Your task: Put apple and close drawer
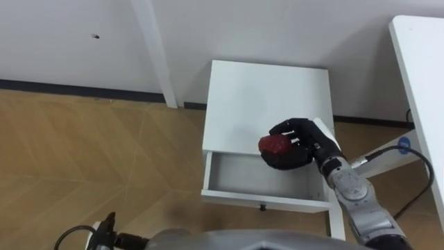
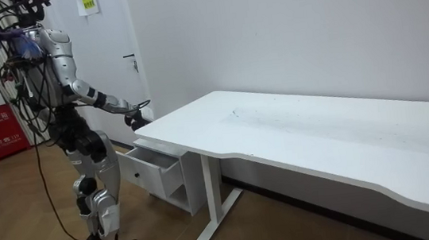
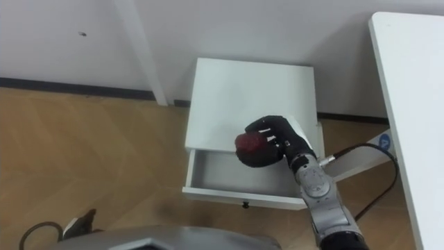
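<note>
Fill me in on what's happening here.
The robot stands in front of a small white cabinet beside a white desk. Its right hand is curled round a red apple and holds it over the back edge of the cabinet's drawer, which is pulled open. The apple has not yet been let go, and the drawer has not yet been shut.
</note>
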